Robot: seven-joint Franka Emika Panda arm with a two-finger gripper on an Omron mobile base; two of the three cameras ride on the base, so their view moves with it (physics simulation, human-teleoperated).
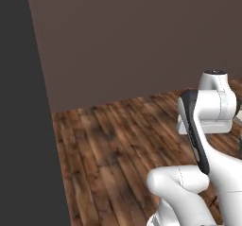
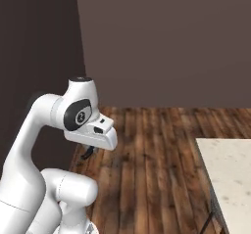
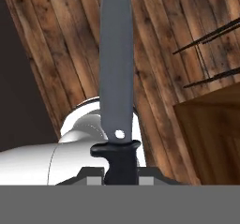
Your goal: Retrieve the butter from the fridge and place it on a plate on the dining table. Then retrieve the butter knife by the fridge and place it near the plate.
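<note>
my gripper [image 3: 121, 178] is clamped on the butter knife [image 3: 117, 78] by its handle, blade sticking out ahead. i think a bump on the dining table [image 2: 230, 174] could knock it loose.

Jaws clamp butter knife [image 3: 117, 78] handle; blade over wood floor [image 3: 61, 45].

White arm folded at the elbow, hand [image 3: 121, 174] low, closed around a held object
</note>
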